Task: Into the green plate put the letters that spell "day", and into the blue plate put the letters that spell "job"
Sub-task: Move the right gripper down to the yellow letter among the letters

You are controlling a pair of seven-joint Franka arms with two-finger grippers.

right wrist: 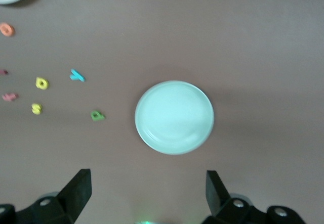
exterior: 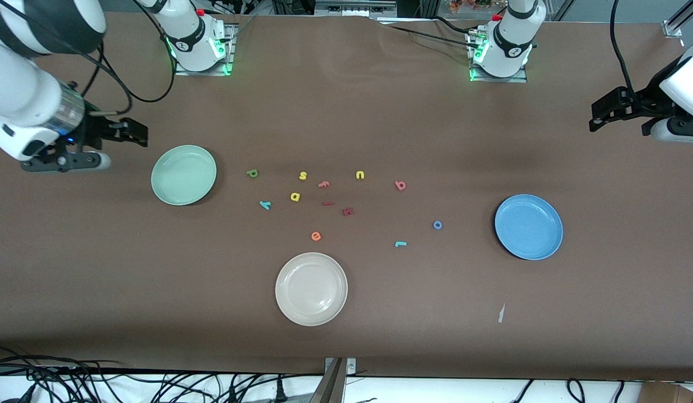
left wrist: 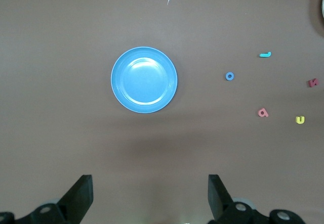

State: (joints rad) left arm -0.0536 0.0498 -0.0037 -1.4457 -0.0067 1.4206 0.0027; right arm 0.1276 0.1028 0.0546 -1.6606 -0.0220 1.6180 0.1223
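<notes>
Front view: six task letters lie loose mid-table; d (exterior: 252, 173), a (exterior: 295, 196), y (exterior: 265, 205) near green plate (exterior: 183, 174); j (exterior: 400, 244), o (exterior: 437, 225), b (exterior: 400, 185) near blue plate (exterior: 528, 226). Left gripper (exterior: 603, 115) and right gripper (exterior: 135, 133) hang wide open, empty, at the table ends. No letter is placed yet; a first pinch is called for.

Beside the mint-green plate (exterior: 183, 174) lay a yellow "d" (exterior: 252, 173), green "a" (exterior: 295, 196) and teal "y" (exterior: 265, 205).
</notes>
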